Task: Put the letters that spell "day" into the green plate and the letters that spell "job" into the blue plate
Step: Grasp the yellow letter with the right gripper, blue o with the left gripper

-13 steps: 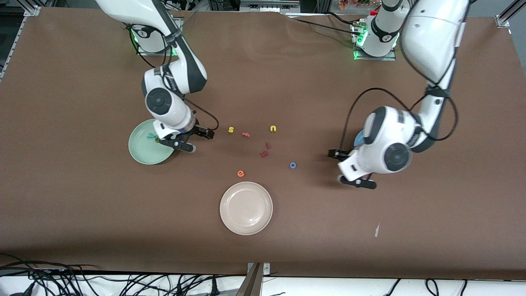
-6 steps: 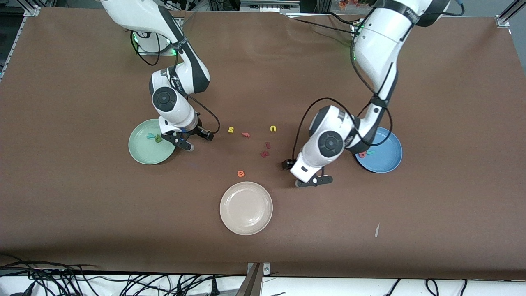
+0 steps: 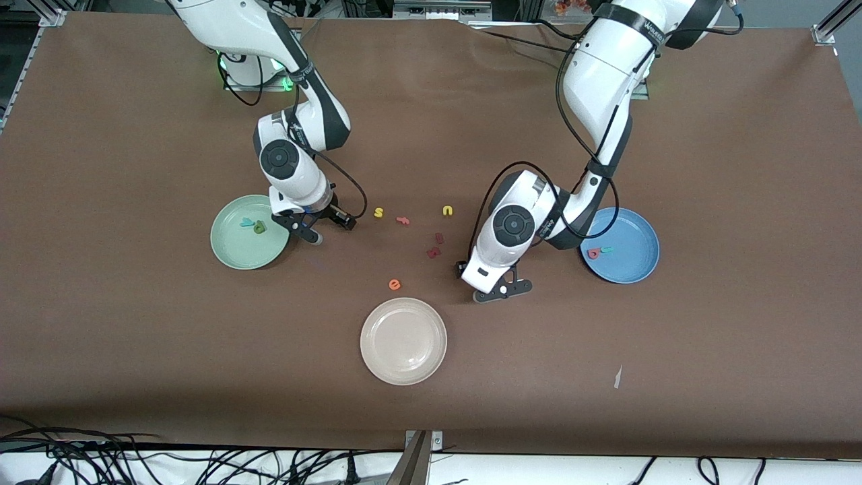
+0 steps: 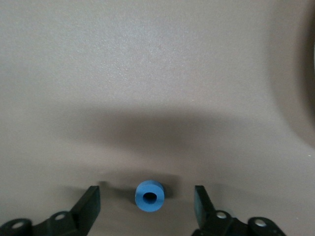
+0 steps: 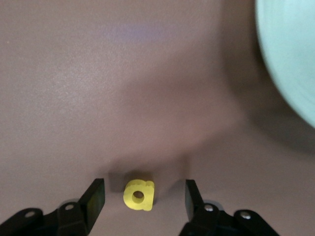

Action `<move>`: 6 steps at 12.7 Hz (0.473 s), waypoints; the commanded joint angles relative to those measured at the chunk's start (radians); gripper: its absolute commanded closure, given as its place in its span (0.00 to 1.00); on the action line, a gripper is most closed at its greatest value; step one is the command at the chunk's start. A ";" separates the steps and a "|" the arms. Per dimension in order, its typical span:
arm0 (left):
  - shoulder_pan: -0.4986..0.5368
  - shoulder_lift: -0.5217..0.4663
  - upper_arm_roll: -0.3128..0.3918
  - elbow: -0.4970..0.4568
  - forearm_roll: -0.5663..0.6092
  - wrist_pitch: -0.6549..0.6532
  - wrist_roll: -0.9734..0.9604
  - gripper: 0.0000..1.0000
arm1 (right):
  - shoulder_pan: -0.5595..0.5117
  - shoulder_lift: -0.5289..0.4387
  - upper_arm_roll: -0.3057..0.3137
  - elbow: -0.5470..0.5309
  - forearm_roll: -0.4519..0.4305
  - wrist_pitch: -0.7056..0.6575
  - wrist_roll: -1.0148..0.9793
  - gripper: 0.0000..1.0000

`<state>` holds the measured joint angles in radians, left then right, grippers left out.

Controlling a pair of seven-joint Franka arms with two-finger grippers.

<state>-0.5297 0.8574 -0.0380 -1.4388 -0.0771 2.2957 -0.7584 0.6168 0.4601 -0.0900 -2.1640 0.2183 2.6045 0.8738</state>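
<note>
- Right gripper (image 5: pixel 142 196) is hanging low over the table beside the green plate (image 3: pixel 232 252); its wrist view alone is showing the yellow "a" (image 5: pixel 139 195) lying between parted fingers, untouched, which the arm is hiding from the front view.
- Green plate is holding the teal "y" (image 3: pixel 247 222) and dark green "d" (image 3: pixel 259 228).
- Yellow "s" (image 3: pixel 378 213), yellow "u" (image 3: pixel 447 211), dark red letters (image 3: pixel 434 246) and orange "e" (image 3: pixel 394 284) are lying mid-table, the cream plate (image 3: pixel 403 341) nearer the camera.
- Left gripper (image 4: pixel 146 204) is standing wide around the blue "o" (image 4: pixel 149 196), seen only in its wrist view.
- Blue plate (image 3: pixel 630 269) is holding the red "b" (image 3: pixel 593 254) and teal "j" (image 3: pixel 607 250).
</note>
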 commanded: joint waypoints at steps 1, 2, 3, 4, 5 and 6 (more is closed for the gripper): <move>-0.024 0.025 0.015 0.023 0.027 -0.007 -0.021 0.34 | -0.003 0.003 0.009 -0.011 0.016 0.022 0.011 0.34; -0.027 0.026 0.015 0.021 0.028 -0.007 -0.036 0.39 | -0.003 0.003 0.012 -0.011 0.018 0.022 0.011 0.45; -0.035 0.026 0.015 0.020 0.042 -0.007 -0.044 0.44 | -0.003 0.003 0.013 -0.011 0.016 0.022 0.010 0.57; -0.035 0.026 0.015 0.018 0.052 -0.007 -0.047 0.50 | -0.003 0.003 0.012 -0.011 0.016 0.022 0.011 0.68; -0.035 0.026 0.015 0.018 0.057 -0.007 -0.050 0.55 | -0.003 0.002 0.012 -0.011 0.018 0.022 0.010 0.77; -0.035 0.026 0.015 0.017 0.059 -0.009 -0.050 0.60 | -0.003 0.002 0.012 -0.011 0.018 0.022 0.010 0.78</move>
<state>-0.5479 0.8675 -0.0345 -1.4349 -0.0455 2.2931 -0.7811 0.6166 0.4648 -0.0874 -2.1640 0.2185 2.6065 0.8788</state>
